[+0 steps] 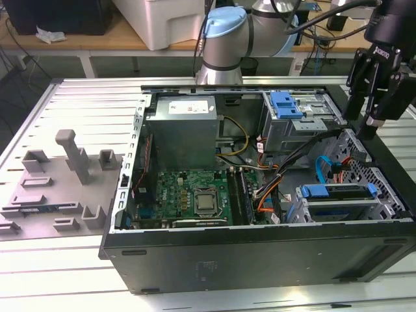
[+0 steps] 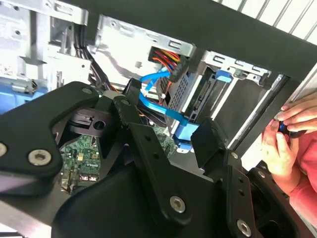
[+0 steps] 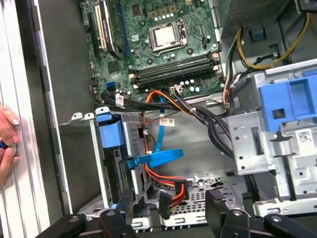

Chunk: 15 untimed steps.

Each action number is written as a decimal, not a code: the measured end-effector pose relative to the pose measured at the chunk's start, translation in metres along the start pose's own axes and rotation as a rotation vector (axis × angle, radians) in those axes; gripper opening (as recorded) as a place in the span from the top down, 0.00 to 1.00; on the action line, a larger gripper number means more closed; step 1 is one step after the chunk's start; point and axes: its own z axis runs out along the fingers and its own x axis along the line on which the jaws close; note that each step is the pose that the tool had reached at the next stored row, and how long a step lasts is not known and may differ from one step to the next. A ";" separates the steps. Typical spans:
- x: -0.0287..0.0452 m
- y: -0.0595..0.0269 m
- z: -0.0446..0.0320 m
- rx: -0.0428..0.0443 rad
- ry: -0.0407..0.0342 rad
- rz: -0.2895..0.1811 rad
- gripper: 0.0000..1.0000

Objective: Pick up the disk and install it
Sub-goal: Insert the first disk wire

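Upper right in the exterior view, the gripper (image 1: 362, 123) hangs open, empty; lower right, the disk (image 1: 338, 191) shows mostly its blue plastic rail.

slatted metal table (image 1: 39, 273) | wooden bench (image 1: 97, 42) behind | white box (image 1: 172, 23) on it

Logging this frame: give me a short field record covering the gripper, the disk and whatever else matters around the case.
gripper: over the case's drive end, jaws open, holding nothing
disk: blue-railed, lying in the drive cage at the exterior view's lower right; cannot tell if fully seated
case: side open, motherboard and cables exposed
power supply: grey box, toward the exterior view's top of the case
hand: a person's, beside the case's outer edge
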 end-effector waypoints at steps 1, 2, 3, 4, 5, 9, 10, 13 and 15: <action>-0.0017 0.0004 0.0000 0.0002 0.0018 0.001 0.31; -0.0029 0.0006 0.0001 0.0002 0.0031 0.002 0.31; -0.0039 0.0008 0.0003 0.0000 0.0038 0.004 0.31; -0.0068 0.0010 0.0004 -0.0007 0.0053 0.009 0.31; -0.0088 0.0005 0.0006 -0.0014 0.0054 0.012 0.31; -0.0124 -0.0042 0.0016 -0.0032 0.0056 0.021 0.31; -0.0128 -0.0051 0.0019 -0.0039 0.0055 0.024 0.31; -0.0142 -0.0095 0.0037 -0.0080 0.0047 0.043 0.31; -0.0149 -0.0119 0.0046 -0.0105 0.0045 0.055 0.31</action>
